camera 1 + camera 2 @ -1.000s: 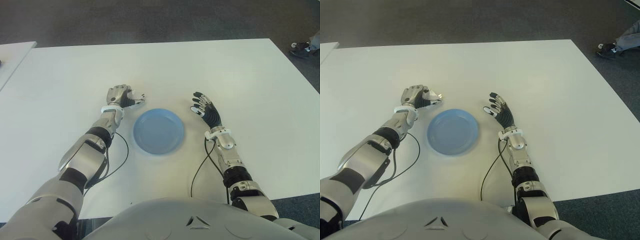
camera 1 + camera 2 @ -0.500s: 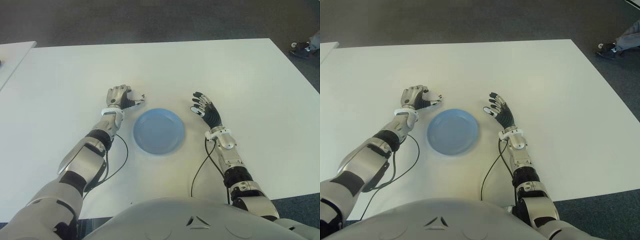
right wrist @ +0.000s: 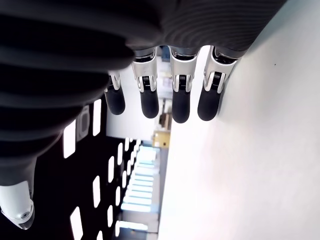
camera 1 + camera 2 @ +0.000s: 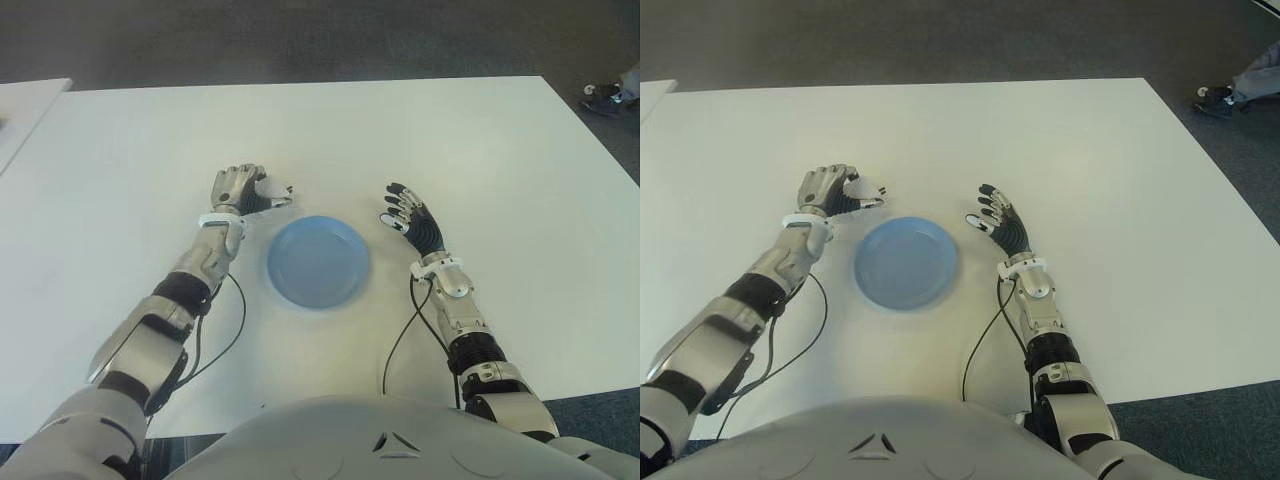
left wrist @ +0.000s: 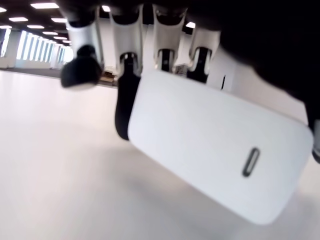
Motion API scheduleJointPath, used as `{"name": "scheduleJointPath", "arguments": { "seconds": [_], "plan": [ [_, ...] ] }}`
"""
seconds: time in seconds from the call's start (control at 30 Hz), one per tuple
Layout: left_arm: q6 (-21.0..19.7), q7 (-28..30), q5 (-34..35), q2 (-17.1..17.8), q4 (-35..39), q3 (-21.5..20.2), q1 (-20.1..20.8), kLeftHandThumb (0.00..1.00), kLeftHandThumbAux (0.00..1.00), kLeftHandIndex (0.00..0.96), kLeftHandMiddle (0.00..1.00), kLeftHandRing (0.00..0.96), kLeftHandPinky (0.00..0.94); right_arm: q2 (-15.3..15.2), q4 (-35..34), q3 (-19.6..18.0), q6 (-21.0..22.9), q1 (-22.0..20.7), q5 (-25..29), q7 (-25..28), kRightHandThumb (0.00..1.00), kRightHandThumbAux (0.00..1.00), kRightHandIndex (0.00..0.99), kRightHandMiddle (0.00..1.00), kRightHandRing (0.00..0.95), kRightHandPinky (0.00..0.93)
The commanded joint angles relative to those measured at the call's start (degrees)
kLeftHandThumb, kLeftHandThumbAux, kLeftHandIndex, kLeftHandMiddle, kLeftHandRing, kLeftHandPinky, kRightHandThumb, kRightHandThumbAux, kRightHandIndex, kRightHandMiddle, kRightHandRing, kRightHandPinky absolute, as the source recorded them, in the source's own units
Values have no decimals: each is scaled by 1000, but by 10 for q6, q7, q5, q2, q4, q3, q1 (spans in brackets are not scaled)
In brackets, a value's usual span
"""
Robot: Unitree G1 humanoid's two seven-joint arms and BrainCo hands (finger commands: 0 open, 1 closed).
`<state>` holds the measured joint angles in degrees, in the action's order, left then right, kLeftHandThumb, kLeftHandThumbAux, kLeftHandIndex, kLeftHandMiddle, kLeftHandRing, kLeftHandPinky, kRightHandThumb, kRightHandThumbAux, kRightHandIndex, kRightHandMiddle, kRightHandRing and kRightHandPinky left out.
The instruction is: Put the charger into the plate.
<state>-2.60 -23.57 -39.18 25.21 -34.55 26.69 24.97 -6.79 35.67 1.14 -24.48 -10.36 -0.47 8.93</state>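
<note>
While left hand point(image 4: 238, 188) fingers clasp charger point(image 5: 220, 167) just beyond plate point(image 4: 318, 262) rim, right hand point(image 4: 408, 216) spread, empty, table point(image 4: 420, 130) bare around

Bare white surface point(image 4: 400, 130) lies open all around the round blue plastic plate point(image 4: 318, 262); only the right robot hand point(image 4: 408, 216) flanks its right side.

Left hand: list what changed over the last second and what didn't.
The left hand shifted slightly away from the robot, its forearm swinging outward, still gripping the white charger. The blue plate, still without the charger, and the open right hand stayed put.
</note>
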Motion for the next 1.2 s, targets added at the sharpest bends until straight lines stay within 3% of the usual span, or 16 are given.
{"name": "scheduleJointPath", "arguments": {
  "seconds": [0.03, 0.13, 0.47, 1.2],
  "plan": [
    [-29, 46, -14, 25, 155, -29, -52, 736, 694, 443, 829, 818, 807, 5, 39, 6, 44, 35, -1, 14, 58, 568, 122, 153, 146, 160],
    [-48, 67, -21, 26, 227, -38, -76, 735, 694, 443, 827, 817, 808, 5, 43, 6, 40, 34, -2, 13, 60, 560, 122, 156, 148, 159],
    [-75, 125, -38, 14, 352, -48, -122, 738, 693, 444, 833, 826, 835, 10, 44, 1, 53, 28, -3, -4, 17, 528, 139, 177, 157, 147],
    [-33, 160, -62, 5, 418, -46, -165, 738, 694, 444, 846, 843, 856, 19, 32, 0, 75, 26, -9, -41, 0, 454, 133, 192, 174, 163]
  ]
}}
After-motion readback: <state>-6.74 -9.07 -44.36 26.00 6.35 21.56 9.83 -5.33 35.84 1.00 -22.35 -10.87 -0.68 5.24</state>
